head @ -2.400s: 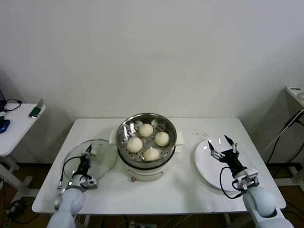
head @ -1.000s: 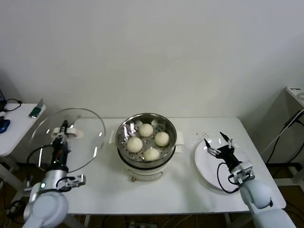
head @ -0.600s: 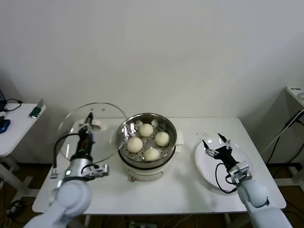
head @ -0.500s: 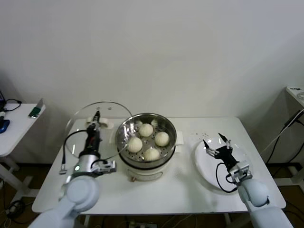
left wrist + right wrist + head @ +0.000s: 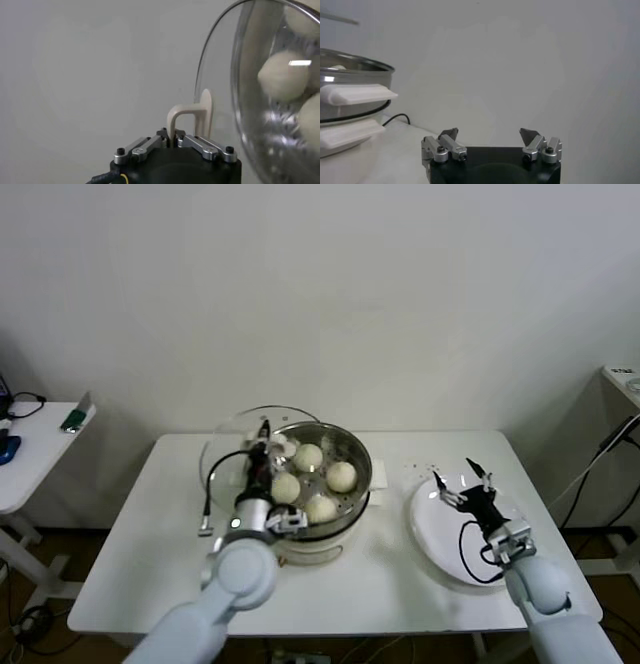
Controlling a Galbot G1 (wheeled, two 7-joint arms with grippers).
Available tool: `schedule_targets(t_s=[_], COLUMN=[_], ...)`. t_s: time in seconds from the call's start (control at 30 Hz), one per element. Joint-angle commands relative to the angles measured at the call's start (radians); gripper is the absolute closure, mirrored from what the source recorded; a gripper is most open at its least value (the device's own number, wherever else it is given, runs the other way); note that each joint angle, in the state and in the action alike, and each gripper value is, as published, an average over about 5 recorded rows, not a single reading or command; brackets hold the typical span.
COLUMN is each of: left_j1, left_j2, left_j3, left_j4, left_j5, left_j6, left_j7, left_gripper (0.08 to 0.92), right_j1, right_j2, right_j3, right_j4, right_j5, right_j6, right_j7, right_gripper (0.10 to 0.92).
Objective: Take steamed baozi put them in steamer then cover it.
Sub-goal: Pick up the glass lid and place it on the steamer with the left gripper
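Observation:
Four cream-white baozi (image 5: 307,456) lie in the shiny steel steamer (image 5: 352,452) on its white cooker base (image 5: 300,546). My left gripper (image 5: 263,450) is shut on the cream bar handle (image 5: 192,116) of the clear glass cover (image 5: 225,456). It holds the cover tilted on edge in the air, overlapping the steamer's left rim. In the left wrist view my left gripper (image 5: 172,139) pinches the handle, and baozi (image 5: 282,75) show through the cover (image 5: 250,130). My right gripper (image 5: 460,482) is open and empty over the white plate (image 5: 445,534); it also shows in the right wrist view (image 5: 489,134).
The white table (image 5: 140,534) bears the cooker at its middle and the plate at its right. A side table (image 5: 35,449) with small objects stands at the left and a shelf (image 5: 625,379) at the right. The steamer (image 5: 347,62) shows in the right wrist view.
My left gripper has lifted the cover off the table's left side and carried it right, up to the steamer's left rim. My right gripper has barely moved.

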Motion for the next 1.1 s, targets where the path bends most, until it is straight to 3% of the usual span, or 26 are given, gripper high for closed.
schedule_targets(t_s=[0.03,0.27,1.1], left_j1=[-0.040,-0.043,-0.065], left_j2=[-0.216,-0.261,-0.234], left_j3=[0.069,0.080,0.072], left_j4=[0.082,0.134,0.206], left_j5=[0.100,0.103,0.143], left_j6=[0.048,0.048,0.048], left_j7=[0.055,0.040,0.069], left_gripper=[0.849,0.849,0.849], right_j1=[0.000,-0.002,0.003], right_j2=[0.005,0.015,-0.003], right_j3=[0.031,0.052,0.072], right_j4=[-0.007,-0.016,-0.028], right_j5=[0.003,0.005,0.050], right_j6=[0.007,0.016,0.016], right_j7=[0.003,-0.001,-0.009], right_gripper=[0.203,0.203,0.203])
